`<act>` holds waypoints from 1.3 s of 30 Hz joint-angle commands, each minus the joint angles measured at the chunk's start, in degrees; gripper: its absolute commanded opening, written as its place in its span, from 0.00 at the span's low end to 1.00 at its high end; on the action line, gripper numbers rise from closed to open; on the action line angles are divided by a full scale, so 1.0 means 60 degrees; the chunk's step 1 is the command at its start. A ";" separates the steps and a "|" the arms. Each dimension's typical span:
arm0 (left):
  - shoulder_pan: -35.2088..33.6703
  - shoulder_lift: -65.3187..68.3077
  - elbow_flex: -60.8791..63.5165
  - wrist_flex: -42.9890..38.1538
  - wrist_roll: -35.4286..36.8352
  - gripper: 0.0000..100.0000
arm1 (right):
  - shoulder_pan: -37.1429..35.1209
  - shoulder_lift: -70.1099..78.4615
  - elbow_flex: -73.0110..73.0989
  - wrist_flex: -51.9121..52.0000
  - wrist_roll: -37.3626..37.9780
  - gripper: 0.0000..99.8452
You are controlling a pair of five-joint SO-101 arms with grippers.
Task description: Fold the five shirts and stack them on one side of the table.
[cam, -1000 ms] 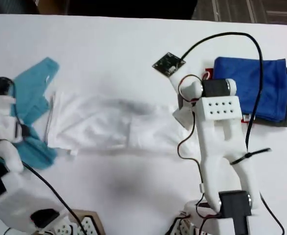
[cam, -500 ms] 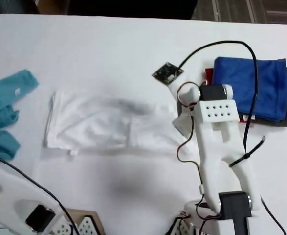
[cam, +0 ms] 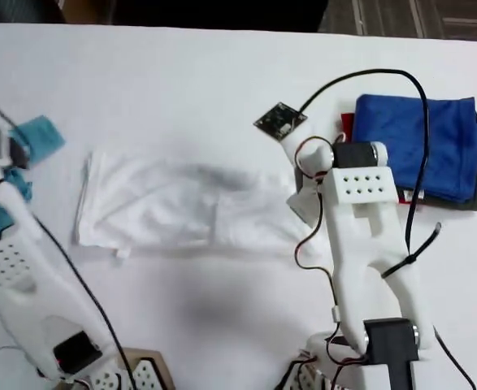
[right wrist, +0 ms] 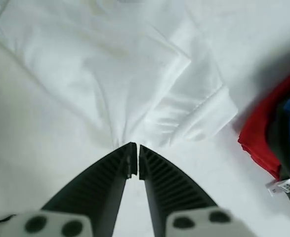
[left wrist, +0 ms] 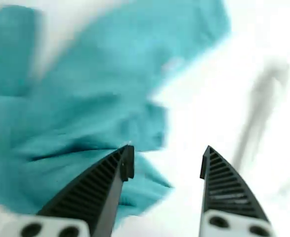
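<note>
The teal shirt [cam: 40, 135] is drawn toward the left edge of the table [cam: 222, 73], away from the white shirt [cam: 165, 203], which its sleeve lay just beside a second ago. The left arm [cam: 19, 268], pulled back to the near left corner half a second ago, is now stretched out along the left edge over the teal shirt, so that a few patches of the cloth are seen around it. The right arm [cam: 360, 211] is shifted slightly toward the near edge compared with a second ago.
</note>
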 commanded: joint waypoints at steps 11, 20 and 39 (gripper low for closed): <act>0.2022 -0.0044 0.2440 0.0117 0.0586 0.24 | 0.0051 -0.0432 -0.0029 -0.0227 0.0103 0.02; 0.2505 0.1348 0.2352 -0.0308 0.0586 0.24 | 0.0081 -0.0432 -0.0029 -0.0344 0.0103 0.02; 0.2799 0.2095 0.2366 -0.0205 0.0513 0.02 | 0.2147 -0.0535 -0.0029 0.0330 0.1201 0.02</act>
